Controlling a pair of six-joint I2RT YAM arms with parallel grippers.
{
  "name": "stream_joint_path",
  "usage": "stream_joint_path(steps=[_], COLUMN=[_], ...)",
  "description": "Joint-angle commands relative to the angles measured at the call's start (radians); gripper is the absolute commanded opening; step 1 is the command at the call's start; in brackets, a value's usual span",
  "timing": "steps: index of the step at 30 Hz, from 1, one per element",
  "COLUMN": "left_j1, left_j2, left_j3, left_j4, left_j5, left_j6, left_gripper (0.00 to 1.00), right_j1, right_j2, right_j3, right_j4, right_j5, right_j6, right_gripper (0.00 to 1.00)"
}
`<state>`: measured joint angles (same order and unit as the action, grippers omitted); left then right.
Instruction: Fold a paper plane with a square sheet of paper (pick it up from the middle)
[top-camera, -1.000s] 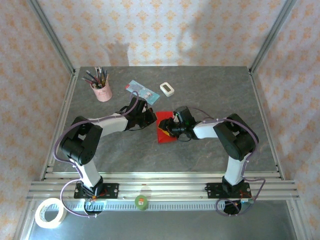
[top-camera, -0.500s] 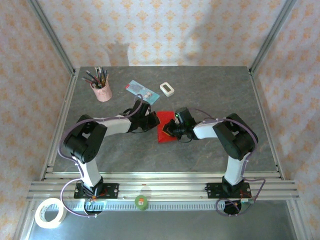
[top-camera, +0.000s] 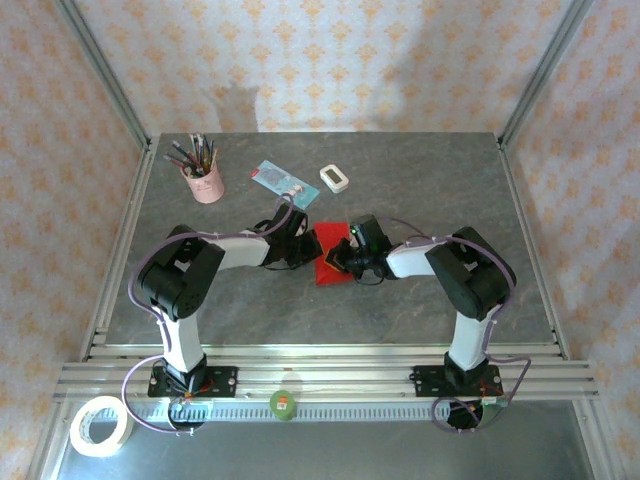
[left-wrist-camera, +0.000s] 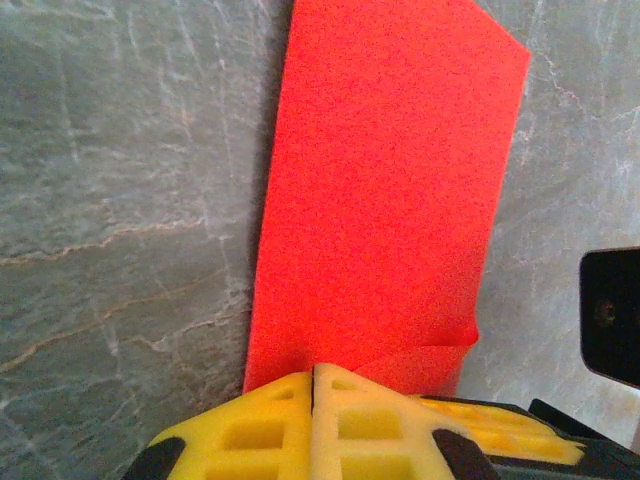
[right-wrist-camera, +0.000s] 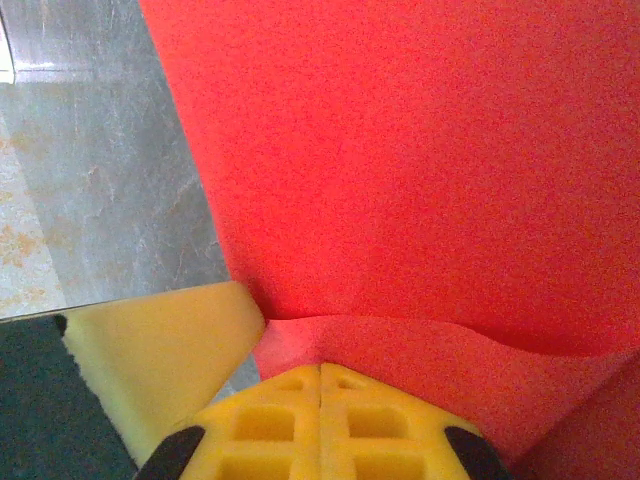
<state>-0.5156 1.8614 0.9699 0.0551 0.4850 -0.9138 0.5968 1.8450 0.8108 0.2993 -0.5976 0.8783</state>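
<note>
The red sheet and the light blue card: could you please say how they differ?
The red sheet is plain; the light blue card bears small markings. The red sheet is pinched by the right fingers, while the light blue card lies free, farther back. Both are thin and rest on the grey table.

Grey marbled table (top-camera: 400, 190), aluminium rails (top-camera: 320, 378) at near edge, posts (top-camera: 107, 75) at far corners. Walls (top-camera: 330, 60) cream with orange floral print. Soft even light, faint shadow (top-camera: 235, 105) on back wall.

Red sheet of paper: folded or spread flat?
Folded: the red sheet is a narrow strip, a second layer curling up at one end.
</note>
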Motion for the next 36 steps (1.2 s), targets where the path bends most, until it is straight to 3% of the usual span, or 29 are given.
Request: stream_joint_path(steps=[1, 14, 28, 36], left_j1=[-0.005, -0.006, -0.006, -0.006], left_j2=[0.031, 0.082, 0.105, 0.102], left_j3=[0.022, 0.032, 0.037, 0.017], left_j4=[-0.077, -0.198, -0.234, -0.242], left_j5=[-0.056, -0.135, -0.159, -0.169], left_j6=[0.021, 0.090, 0.111, 0.131], left_gripper=[0.00, 0.00, 0.00, 0.00], right_j1=[-0.006, -0.005, -0.018, -0.074], right_j2=[0.066, -0.027, -0.037, -0.083], right_j3=[-0.029, 0.050, 0.034, 0.023], right_j4=[-0.161, -0.075, -0.147, -0.148], right_j5=[0.090, 0.028, 0.121, 0.103], right_j6=[-0.014, -0.030, -0.066, -0.036], right_gripper=[0.00, 0.00, 0.00, 0.00])
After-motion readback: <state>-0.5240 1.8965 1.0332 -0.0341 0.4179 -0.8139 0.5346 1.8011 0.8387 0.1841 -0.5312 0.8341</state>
